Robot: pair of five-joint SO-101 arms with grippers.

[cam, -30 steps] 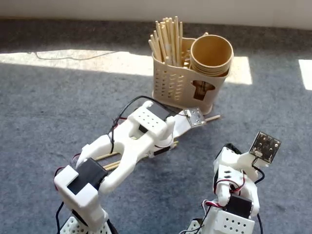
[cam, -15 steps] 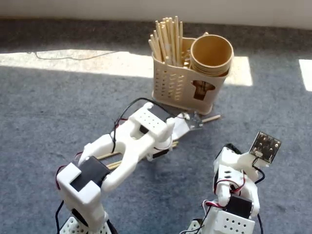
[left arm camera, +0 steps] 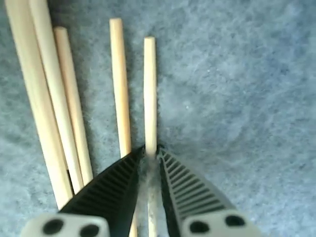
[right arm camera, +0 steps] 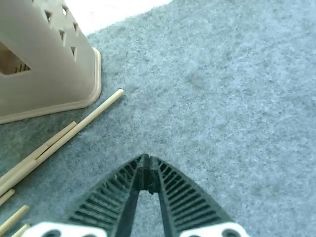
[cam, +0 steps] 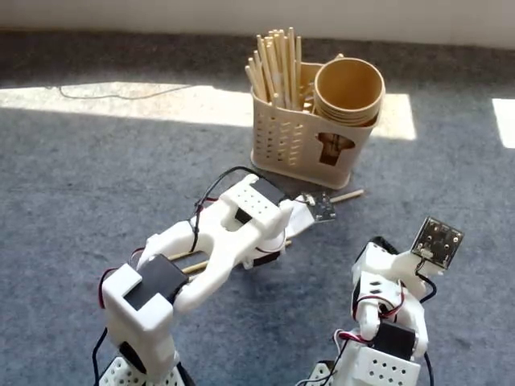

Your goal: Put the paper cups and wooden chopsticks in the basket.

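"Which stick did the left arm's fingers [left arm camera: 118,182] have?"

"One thin pale wooden chopstick [left arm camera: 149,94]. The fingers were shut tight on it. It lay low over the grey carpet [left arm camera: 237,74]."

"Which way did it point?"

"Straight out from between the fingers, in line with them. More loose chopsticks [left arm camera: 118,84] lay just beside it, going nearly the same way."

"And where was the basket?"

"The tall cream plastic basket [cam: 282,145] stood just past that arm. The brown paper cups [cam: 348,88] and a bunch of sticks [cam: 278,60] were standing in it. I thought the held stick would have to be tipped upright to go in with them."

"What about the other arm?"

"The right arm's fingers [right arm camera: 113,197] were closed on nothing. That arm was folded back, well apart from the loose sticks. So the left arm was the nearer one."
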